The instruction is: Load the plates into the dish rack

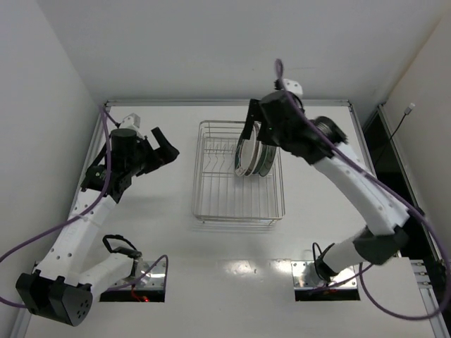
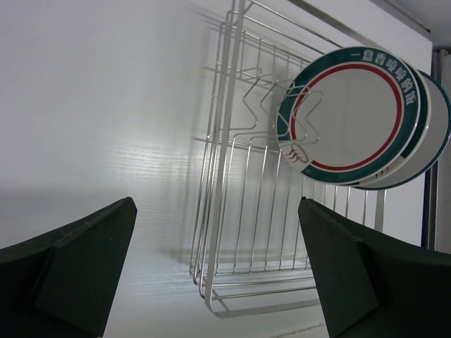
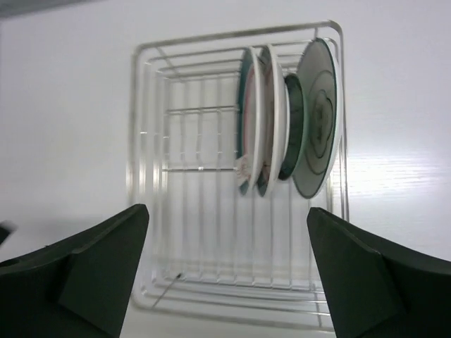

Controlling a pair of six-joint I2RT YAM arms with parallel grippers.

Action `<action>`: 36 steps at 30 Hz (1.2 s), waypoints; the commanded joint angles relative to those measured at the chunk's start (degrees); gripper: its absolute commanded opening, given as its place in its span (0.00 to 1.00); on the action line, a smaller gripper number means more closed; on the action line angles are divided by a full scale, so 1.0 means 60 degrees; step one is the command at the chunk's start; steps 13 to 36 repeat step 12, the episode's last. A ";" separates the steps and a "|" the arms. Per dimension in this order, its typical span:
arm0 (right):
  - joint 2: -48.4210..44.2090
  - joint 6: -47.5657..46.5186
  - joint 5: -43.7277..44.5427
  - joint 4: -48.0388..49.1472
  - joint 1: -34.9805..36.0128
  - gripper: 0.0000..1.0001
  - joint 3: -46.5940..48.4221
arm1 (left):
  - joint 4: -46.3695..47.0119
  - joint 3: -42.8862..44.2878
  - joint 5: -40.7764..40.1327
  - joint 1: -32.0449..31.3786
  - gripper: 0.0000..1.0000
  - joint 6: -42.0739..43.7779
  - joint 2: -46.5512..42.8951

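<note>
In rack (image 1: 201,211), plates (image 1: 252,156) upright, R side — L gripper (image 2: 215,201), R gripper (image 3: 227,210) clear, jaws wide.

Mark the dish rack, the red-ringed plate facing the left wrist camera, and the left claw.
dish rack (image 1: 196,176), top external view, its left side wall.
red-ringed plate (image 2: 350,116), left wrist view, middle of its white face.
left claw (image 1: 166,144), top external view, midway between its open fingertips.

All three cameras share the dish rack (image 1: 239,217), wrists probably nearer.
</note>
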 commanded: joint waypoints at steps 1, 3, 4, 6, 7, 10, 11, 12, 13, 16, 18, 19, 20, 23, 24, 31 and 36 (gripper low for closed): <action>-0.1625 -0.0458 -0.1411 0.0354 0.0002 0.95 -0.1138 | 0.0937 -0.0372 0.0450 0.0075 0.99 0.0473 -0.0146; -0.3045 -0.0576 -0.2144 0.1024 0.0002 1.00 -0.2395 | 0.1172 -0.0462 0.0552 0.0163 0.99 0.0664 -0.0146; -0.3558 -0.0576 -0.2262 0.1188 0.0002 1.00 -0.2795 | 0.1172 -0.0462 0.0552 0.0163 0.99 0.0752 -0.0015; -0.5018 -0.0576 -0.2263 0.1496 0.0002 1.00 -0.3906 | 0.1172 -0.0462 0.0422 0.0163 0.99 0.0899 0.0102; -0.5433 -0.0576 -0.2263 0.1497 0.0002 1.00 -0.4217 | 0.1172 -0.0462 0.0420 0.0163 0.99 0.0899 0.0103; -0.6241 -0.0489 -0.1855 0.0901 -0.0086 1.00 -0.5054 | 0.1303 -0.0462 0.0289 0.0163 0.99 0.0987 0.0206; -0.6359 -0.0488 -0.1766 0.0621 -0.0086 1.00 -0.5157 | 0.1551 -0.0462 0.0390 0.0163 0.99 0.1089 0.0206; -0.6361 -0.0488 -0.1664 0.0329 -0.0086 1.00 -0.5259 | 0.1698 -0.0462 0.0638 0.0163 0.99 0.1090 0.0206; -0.6361 -0.0488 -0.1664 0.0329 -0.0086 1.00 -0.5259 | 0.1698 -0.0462 0.0638 0.0163 0.99 0.1090 0.0206; -0.6361 -0.0488 -0.1664 0.0329 -0.0086 1.00 -0.5259 | 0.1698 -0.0462 0.0638 0.0163 0.99 0.1090 0.0206; -0.6361 -0.0488 -0.1664 0.0329 -0.0086 1.00 -0.5259 | 0.1698 -0.0462 0.0638 0.0163 0.99 0.1090 0.0206; -0.6361 -0.0488 -0.1664 0.0329 -0.0086 1.00 -0.5259 | 0.1698 -0.0462 0.0638 0.0163 0.99 0.1090 0.0206; -0.6361 -0.0488 -0.1664 0.0329 -0.0086 1.00 -0.5259 | 0.1698 -0.0462 0.0638 0.0163 0.99 0.1090 0.0206; -0.6361 -0.0488 -0.1664 0.0329 -0.0086 1.00 -0.5259 | 0.1698 -0.0462 0.0638 0.0163 0.99 0.1090 0.0206; -0.6361 -0.0488 -0.1664 0.0329 -0.0086 1.00 -0.5259 | 0.1698 -0.0462 0.0638 0.0163 0.99 0.1090 0.0206; -0.6361 -0.0488 -0.1664 0.0329 -0.0086 1.00 -0.5259 | 0.1698 -0.0462 0.0638 0.0163 0.99 0.1090 0.0206; -0.6361 -0.0488 -0.1664 0.0329 -0.0086 1.00 -0.5259 | 0.1698 -0.0462 0.0638 0.0163 0.99 0.1090 0.0206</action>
